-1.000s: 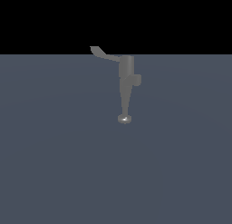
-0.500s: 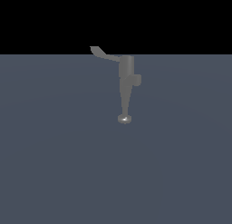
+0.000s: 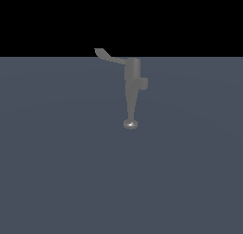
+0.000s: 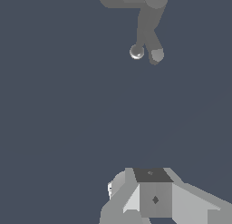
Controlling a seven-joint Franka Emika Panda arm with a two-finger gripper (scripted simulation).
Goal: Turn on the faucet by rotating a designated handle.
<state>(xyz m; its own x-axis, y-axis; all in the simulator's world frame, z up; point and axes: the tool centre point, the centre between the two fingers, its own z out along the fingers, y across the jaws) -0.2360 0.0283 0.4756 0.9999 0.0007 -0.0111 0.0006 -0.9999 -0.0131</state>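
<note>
The faucet [image 3: 131,88] stands upright on the grey tabletop [image 3: 57,171], closer to the far edge than to the near edge, and about midway between the two side edges. Its round disc foot [image 3: 130,124] rests flat on the surface, and from the foot a thin stem widens upward into the cylindrical body. A stubby knob [image 3: 143,83] sticks out from the body toward the exterior view's right.

The handle [image 3: 109,56] is joined to the top of the body and reaches out toward the exterior view's left, rising a little. It ends in a flattened tip (this tip shows against the black background above the far edge of the tabletop).

In the wrist view the faucet [image 4: 147,23] is seen from above, with its foot [image 4: 136,51] and the side knob [image 4: 157,56] close together in the picture. The handle [image 4: 118,1] goes sideways from the top of the body and is partly cut by the frame border.

The tool [image 4: 152,198] appears only in the wrist view, as blocky grey parts, well apart from the faucet and touching nothing. Its fingertips are not visible, so I cannot tell if the jaws are apart or together. The exterior view does not show the arm.
</note>
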